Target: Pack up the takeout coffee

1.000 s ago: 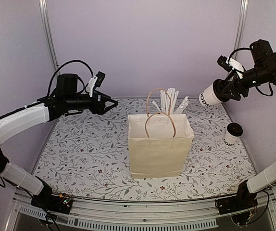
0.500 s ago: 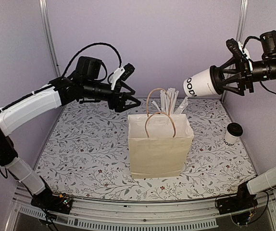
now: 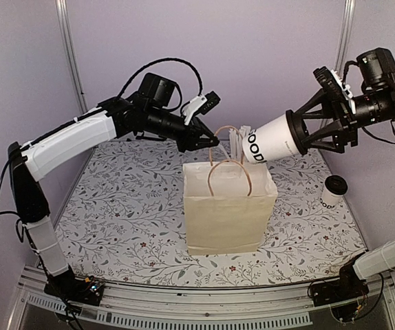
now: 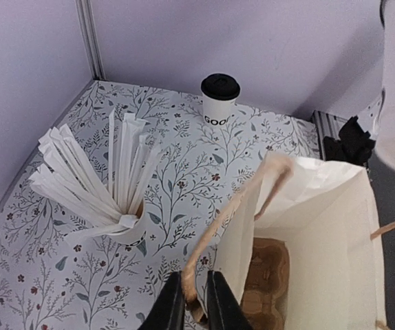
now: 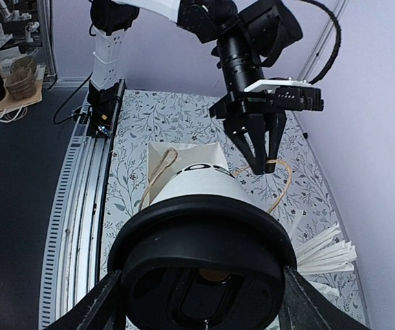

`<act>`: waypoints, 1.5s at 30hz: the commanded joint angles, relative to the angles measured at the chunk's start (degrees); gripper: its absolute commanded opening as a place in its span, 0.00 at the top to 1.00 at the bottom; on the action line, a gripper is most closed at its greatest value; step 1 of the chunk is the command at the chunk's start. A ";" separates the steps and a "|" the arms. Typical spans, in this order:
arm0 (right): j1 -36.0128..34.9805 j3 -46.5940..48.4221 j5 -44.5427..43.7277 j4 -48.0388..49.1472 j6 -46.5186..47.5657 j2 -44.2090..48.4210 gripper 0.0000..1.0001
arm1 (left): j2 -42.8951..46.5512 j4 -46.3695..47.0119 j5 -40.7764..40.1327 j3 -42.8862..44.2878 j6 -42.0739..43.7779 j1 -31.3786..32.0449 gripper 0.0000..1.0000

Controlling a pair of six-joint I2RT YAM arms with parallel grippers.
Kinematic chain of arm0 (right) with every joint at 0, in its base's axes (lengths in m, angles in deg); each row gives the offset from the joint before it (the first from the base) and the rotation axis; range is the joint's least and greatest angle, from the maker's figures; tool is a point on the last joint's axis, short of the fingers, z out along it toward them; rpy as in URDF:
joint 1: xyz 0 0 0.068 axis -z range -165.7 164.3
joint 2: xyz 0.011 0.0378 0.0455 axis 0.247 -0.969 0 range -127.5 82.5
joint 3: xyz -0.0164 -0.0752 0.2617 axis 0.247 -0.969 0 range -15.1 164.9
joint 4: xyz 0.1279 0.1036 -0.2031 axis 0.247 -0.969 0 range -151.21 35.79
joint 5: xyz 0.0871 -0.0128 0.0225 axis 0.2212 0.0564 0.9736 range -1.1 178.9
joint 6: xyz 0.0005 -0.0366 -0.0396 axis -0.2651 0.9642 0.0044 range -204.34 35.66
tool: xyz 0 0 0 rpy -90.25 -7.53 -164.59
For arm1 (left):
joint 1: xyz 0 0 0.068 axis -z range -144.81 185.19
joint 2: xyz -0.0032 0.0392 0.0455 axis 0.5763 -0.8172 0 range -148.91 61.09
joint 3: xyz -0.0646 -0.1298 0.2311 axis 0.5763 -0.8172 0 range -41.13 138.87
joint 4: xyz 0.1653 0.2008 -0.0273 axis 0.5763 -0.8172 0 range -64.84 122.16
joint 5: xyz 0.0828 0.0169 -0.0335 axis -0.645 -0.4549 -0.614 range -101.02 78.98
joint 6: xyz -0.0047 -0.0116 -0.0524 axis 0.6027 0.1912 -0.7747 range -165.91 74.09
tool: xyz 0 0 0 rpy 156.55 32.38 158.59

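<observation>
The takeout coffee (image 3: 270,141), a wide white cup with dark lettering and a black lid (image 5: 204,275), lies tilted on its side in the air. My right gripper (image 3: 296,134) is shut on its lid end, and its base points down-left at the mouth of the cream paper bag (image 3: 228,206). My left gripper (image 3: 209,143) is shut on the bag's rear tan handle (image 4: 215,227), its black fingers (image 4: 168,309) pinching the loop. In the left wrist view the bag (image 4: 321,227) stands open with a brown cardboard cup carrier (image 4: 270,271) at its bottom.
A white cup stuffed with long white straws (image 3: 246,143) stands just behind the bag. A smaller white cup with a black lid (image 3: 334,190) stands on the floral mat at the right. Lilac walls close the back and sides.
My left arm has reached right to the bag and shut on its rear handle. My right arm has carried the cup left and higher, up to the bag's mouth.
</observation>
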 commanded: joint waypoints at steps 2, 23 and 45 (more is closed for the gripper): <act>-6.29 -2.97 -6.18 1.09 0.68 -2.98 0.49 | -1.18 0.89 4.15 3.18 -3.07 0.28 0.95; -28.38 5.24 -39.31 -0.86 -1.57 -20.09 0.53 | 15.24 11.61 -10.69 -16.80 -25.14 7.15 1.00; -40.21 -11.82 -53.27 -0.65 0.46 -9.64 0.54 | 28.15 16.46 -19.01 -23.67 -26.65 9.66 0.36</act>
